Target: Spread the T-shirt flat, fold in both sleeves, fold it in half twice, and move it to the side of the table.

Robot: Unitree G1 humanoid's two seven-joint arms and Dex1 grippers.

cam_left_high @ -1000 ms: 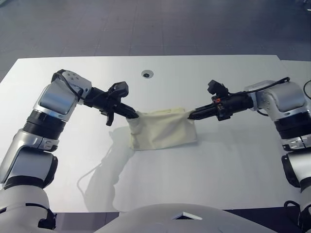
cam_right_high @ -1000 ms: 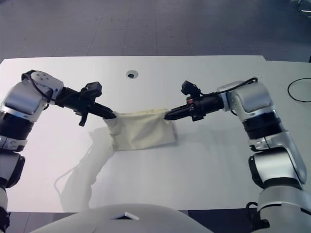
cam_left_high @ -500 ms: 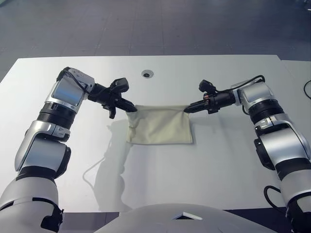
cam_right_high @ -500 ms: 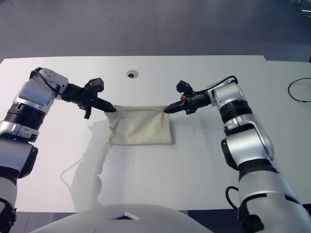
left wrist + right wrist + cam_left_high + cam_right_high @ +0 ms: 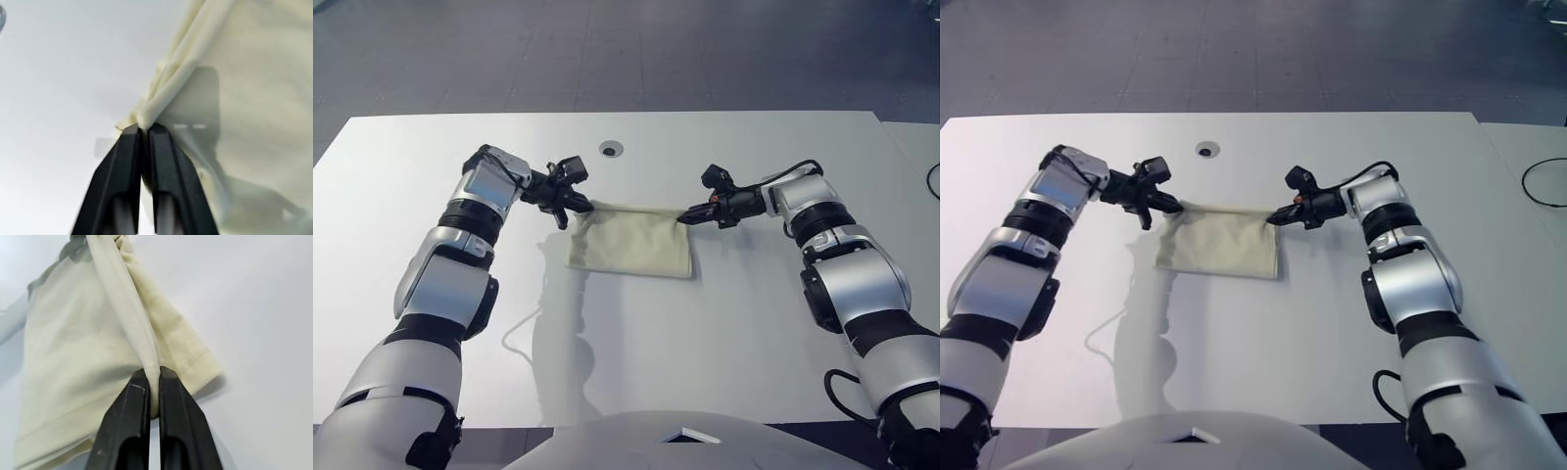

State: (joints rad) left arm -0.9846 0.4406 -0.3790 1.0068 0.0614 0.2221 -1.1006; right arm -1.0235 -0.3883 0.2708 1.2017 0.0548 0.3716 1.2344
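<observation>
The pale yellow T-shirt (image 5: 631,242) lies folded into a small rectangle on the white table (image 5: 773,323), a little beyond its middle. My left gripper (image 5: 584,206) is shut on the shirt's far left corner, where the cloth bunches between the black fingers (image 5: 124,161). At the far right corner my right gripper (image 5: 687,217) is shut on a thick fold of the same shirt (image 5: 98,357). The far edge runs taut between the two grippers. The near edge rests flat on the table.
A small round hole (image 5: 610,149) sits in the table just beyond the shirt. Bare white tabletop stretches to both sides and towards me. A dark cable loop (image 5: 1544,182) lies at the far right on a neighbouring surface.
Both grippers carried the shirt's far edge away from me and lowered it. The cloth, hanging from them a second ago, now lies flatter and farther back on the table.
</observation>
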